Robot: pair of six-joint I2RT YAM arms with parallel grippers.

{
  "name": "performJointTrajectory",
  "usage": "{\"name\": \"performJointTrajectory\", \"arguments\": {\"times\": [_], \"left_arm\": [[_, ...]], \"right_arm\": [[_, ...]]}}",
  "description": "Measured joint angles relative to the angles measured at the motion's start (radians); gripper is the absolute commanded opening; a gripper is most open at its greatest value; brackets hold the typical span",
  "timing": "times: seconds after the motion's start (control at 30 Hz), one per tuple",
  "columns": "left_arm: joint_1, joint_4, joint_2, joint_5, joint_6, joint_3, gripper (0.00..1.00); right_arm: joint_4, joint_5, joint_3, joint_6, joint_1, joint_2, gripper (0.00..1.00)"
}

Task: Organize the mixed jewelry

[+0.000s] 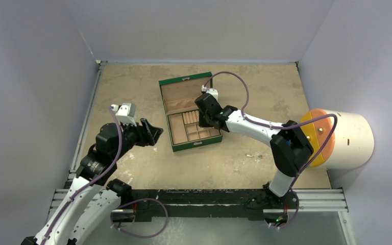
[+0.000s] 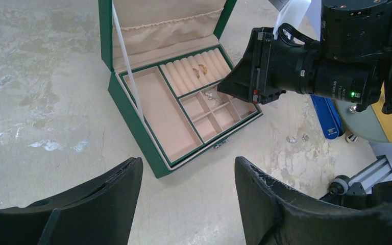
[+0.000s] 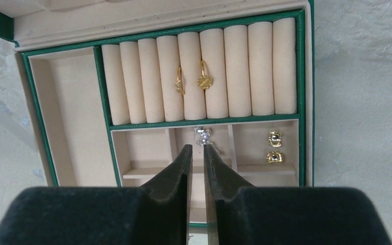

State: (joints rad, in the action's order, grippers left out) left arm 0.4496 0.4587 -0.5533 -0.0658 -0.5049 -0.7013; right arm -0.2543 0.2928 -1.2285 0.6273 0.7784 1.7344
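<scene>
The green jewelry box lies open mid-table. In the right wrist view, two gold rings sit in its ring rolls. Two gold studs lie in the right small compartment. A silvery piece lies in the middle compartment. My right gripper hovers over that compartment, jaws a narrow gap apart, its tips just short of the silvery piece. Two small silvery pieces lie loose on the table right of the box. My left gripper is partly open and empty, left of the box.
A blue clip-like tool lies on the table right of the loose pieces. A large white cylinder with an orange face stands at the right edge. The box's long left compartment holds nothing.
</scene>
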Motion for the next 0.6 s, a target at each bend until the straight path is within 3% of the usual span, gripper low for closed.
{"name": "performJointTrajectory", "arguments": {"times": [0.1, 0.3, 0.6], "left_arm": [[0.000, 0.001, -0.005, 0.003, 0.000, 0.000, 0.66], [0.000, 0.002, -0.023, 0.010, 0.000, 0.000, 0.66], [-0.002, 0.006, -0.053, 0.011, 0.000, 0.000, 0.66]], "right_arm": [[0.010, 0.000, 0.000, 0.001, 0.000, 0.000, 0.27], [0.018, 0.003, 0.016, 0.000, 0.000, -0.036, 0.30], [-0.018, 0.087, 0.163, 0.000, -0.002, -0.319, 0.31]]}}
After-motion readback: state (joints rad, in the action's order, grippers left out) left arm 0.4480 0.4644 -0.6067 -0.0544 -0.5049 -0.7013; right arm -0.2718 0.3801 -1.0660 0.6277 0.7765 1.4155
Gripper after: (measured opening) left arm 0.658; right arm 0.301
